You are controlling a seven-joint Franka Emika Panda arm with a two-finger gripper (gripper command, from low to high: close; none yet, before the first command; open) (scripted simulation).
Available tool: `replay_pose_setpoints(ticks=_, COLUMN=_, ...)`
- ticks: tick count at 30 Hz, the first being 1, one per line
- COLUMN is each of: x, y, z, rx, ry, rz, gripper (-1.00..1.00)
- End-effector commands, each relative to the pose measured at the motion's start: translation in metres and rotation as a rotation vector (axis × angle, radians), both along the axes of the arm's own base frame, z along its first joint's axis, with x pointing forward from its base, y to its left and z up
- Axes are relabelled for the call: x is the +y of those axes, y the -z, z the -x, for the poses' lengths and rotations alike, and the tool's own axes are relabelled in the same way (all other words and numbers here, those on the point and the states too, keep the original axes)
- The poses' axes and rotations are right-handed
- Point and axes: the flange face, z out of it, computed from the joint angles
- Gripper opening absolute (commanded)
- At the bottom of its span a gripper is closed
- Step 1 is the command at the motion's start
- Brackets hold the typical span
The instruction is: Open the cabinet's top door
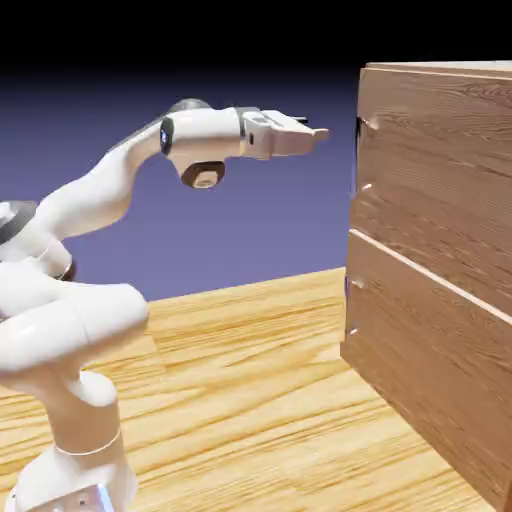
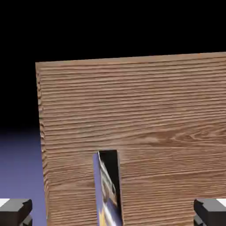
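The cabinet (image 1: pixel 432 300) stands at the right of the exterior view, brown wood grain, split by a pale seam. Its top door (image 2: pixel 132 110) fills most of the hand view as a wide wood panel. The door's vertical silver bar handle (image 2: pixel 108 190) stands low in the hand view, centred between my two grey fingertips (image 2: pixel 16 211). In the exterior view the handle (image 1: pixel 359 126) is a small sliver on the cabinet's left edge. My gripper (image 1: pixel 312 134) is level with it, a short gap to its left, open and holding nothing.
The lower wood panel (image 1: pixel 430 380) sits beneath the seam, with its own handle (image 1: pixel 350 305) on the left edge. A wooden table top (image 1: pixel 250 380) lies under the arm and cabinet. The white arm (image 1: pixel 90 200) rises from the lower left.
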Motion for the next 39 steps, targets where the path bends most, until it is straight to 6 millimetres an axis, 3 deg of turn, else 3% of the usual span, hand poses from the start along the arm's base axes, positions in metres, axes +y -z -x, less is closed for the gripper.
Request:
replay_pose_setpoints(ticks=1, x=0.0, y=0.01, z=-0.01, rx=0.001, ry=-0.005, rz=0.011, gripper=0.0)
replay_pose_setpoints(ticks=4, x=-0.005, y=0.039, z=-0.035, rx=0.007, ry=-0.015, rz=0.038, gripper=0.0)
replay_pose_setpoints(ticks=5, x=-0.005, y=0.039, z=-0.035, rx=0.007, ry=-0.015, rz=0.038, gripper=0.0)
replay_pose_setpoints(ticks=9, x=-0.007, y=0.039, z=-0.085, rx=0.007, ry=-0.015, rz=0.038, gripper=0.0)
replay_pose_setpoints(ticks=10, x=-0.007, y=0.039, z=-0.085, rx=0.007, ry=-0.015, rz=0.038, gripper=-1.0)
replay_pose_setpoints(ticks=11, x=-0.007, y=0.039, z=-0.085, rx=0.007, ry=-0.015, rz=0.038, gripper=-1.0)
replay_pose_setpoints(ticks=21, x=-0.044, y=0.039, z=0.008, rx=0.003, ry=-0.223, rz=0.039, gripper=-1.0)
replay_pose_setpoints(ticks=30, x=-0.1, y=0.039, z=0.094, rx=-0.001, ry=-0.434, rz=0.039, gripper=-1.0)
replay_pose_setpoints(ticks=39, x=-0.151, y=0.039, z=0.147, rx=-0.005, ry=-0.586, rz=0.04, gripper=-1.0)
